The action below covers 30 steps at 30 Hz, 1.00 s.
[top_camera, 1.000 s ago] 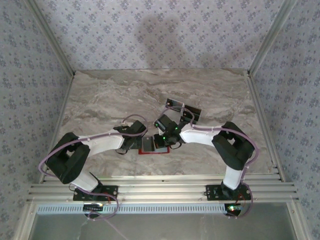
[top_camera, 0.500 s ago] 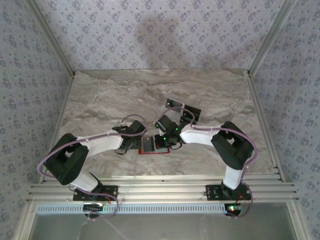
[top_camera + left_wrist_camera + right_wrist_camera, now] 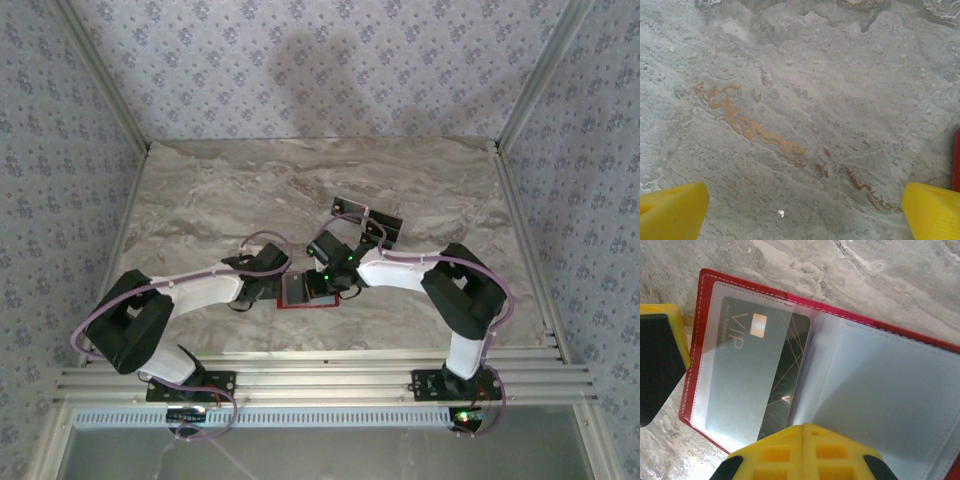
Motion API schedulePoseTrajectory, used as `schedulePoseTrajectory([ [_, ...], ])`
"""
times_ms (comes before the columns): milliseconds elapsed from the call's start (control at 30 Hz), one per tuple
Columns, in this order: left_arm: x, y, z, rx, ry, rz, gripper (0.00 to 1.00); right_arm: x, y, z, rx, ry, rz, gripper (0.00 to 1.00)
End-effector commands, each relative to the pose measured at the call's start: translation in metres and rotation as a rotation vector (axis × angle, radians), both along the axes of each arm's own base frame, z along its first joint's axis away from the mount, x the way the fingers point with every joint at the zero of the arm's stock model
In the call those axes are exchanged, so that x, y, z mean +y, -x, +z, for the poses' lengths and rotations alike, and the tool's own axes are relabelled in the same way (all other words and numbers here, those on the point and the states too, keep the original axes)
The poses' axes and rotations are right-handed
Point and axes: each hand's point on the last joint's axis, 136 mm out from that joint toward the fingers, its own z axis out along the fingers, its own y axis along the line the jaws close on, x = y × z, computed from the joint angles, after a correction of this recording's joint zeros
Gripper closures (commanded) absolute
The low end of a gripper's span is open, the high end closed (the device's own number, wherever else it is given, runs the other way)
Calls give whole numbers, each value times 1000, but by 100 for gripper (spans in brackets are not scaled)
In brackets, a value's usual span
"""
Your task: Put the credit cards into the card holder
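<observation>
The card holder (image 3: 300, 296) lies open on the marble between the two grippers; it is a red wallet (image 3: 704, 285) with clear plastic sleeves. A dark credit card (image 3: 756, 375) marked VIP sits in its left sleeve, its right part uncovered. My right gripper (image 3: 803, 432) is shut, its yellow tips pressed together over the wallet's fold with nothing visible between them. My left gripper (image 3: 805, 215) is open over bare marble, and the wallet's red edge (image 3: 957, 160) shows just past its right finger. One of the left gripper's fingers (image 3: 660, 365) stands at the wallet's left edge. At least three more dark credit cards (image 3: 349, 208) (image 3: 388, 224) lie behind the right gripper.
The marble table (image 3: 200, 200) is walled by patterned panels on three sides. An aluminium rail (image 3: 320, 375) carrying both arm bases runs along the near edge. Open marble stretches to the left and at the back.
The left arm has shifted slightly, its elbow lower and further left. The right gripper and the wallet have stayed where they were.
</observation>
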Motion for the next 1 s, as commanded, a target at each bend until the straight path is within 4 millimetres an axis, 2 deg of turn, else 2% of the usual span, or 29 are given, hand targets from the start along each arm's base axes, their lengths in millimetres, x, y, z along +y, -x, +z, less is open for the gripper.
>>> schedulePoseTrajectory([
  [0, 10, 16, -12, 64, -30, 2, 0, 7, 3, -2, 11, 10, 13, 100],
  [667, 5, 19, -20, 76, -19, -4, 0, 34, 9, 0, 32, -36, 57, 100],
  [800, 4, 18, -17, 73, -19, -5, 0, 26, 7, 0, 23, -26, 41, 100],
  [967, 9, 15, -6, 55, -28, 2, 0, 1, 0, 2, 8, -25, -18, 100],
])
